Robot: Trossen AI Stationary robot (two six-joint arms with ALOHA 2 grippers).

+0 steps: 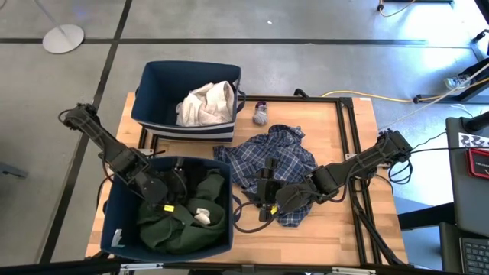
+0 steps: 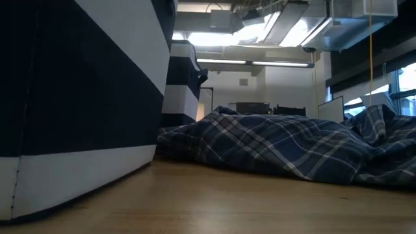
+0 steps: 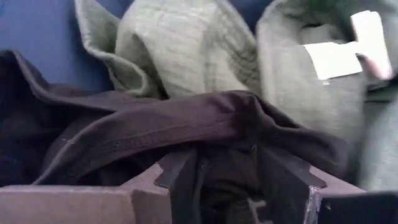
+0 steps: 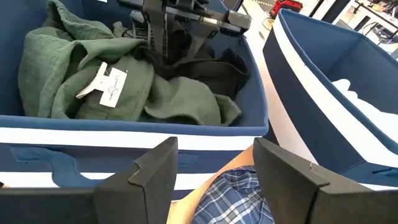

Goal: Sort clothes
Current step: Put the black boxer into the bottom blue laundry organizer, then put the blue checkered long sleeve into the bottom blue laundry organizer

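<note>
Two grippers stand open-fingered: left gripper (image 1: 170, 200) over dark garment (image 3: 186, 124) in near bin (image 1: 114, 221), right gripper (image 4: 214, 168) above limp, dark plaid shirt (image 1: 279, 156) on bench (image 1: 336, 229); pinch a raised fold.

My fingers (image 4: 154, 180) look matt black plastic; the green garment (image 4: 74, 74) is soft, nubby cloth with a paper tag (image 4: 104, 84); the table (image 2: 260, 201) is smooth, lightly glossy wood.
</note>
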